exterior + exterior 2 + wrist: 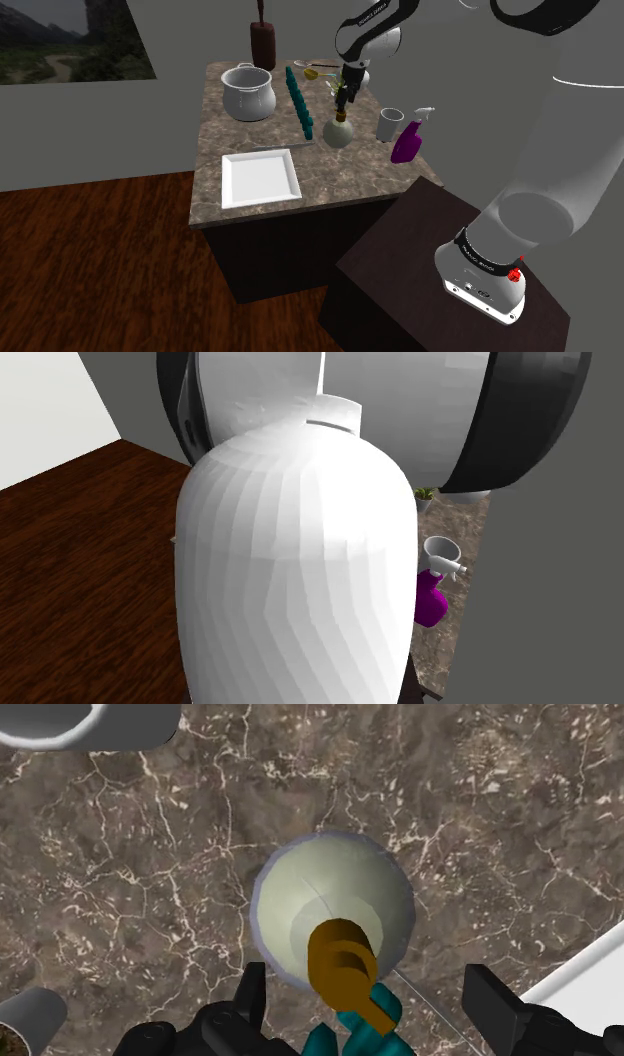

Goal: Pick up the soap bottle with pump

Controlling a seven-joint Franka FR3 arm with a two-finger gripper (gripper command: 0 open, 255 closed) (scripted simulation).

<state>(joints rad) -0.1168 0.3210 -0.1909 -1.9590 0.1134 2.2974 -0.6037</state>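
Standing on the marble counter (335,182): one soap bottle (338,131), one pot (247,92), one tray (260,178), one mug (389,123), one purple sprayer (408,140). Soap bottle: round pale-green body, brown pump (345,966), between tray and mug, directly beneath the gripper (344,100), fingers (253,994) spread either side of the pump.

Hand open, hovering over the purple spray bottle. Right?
Not quite. The hand is open, but it hovers over the cream soap bottle with the brown pump, as the wrist view shows. The purple spray bottle stands apart, to the shoulder view's right.
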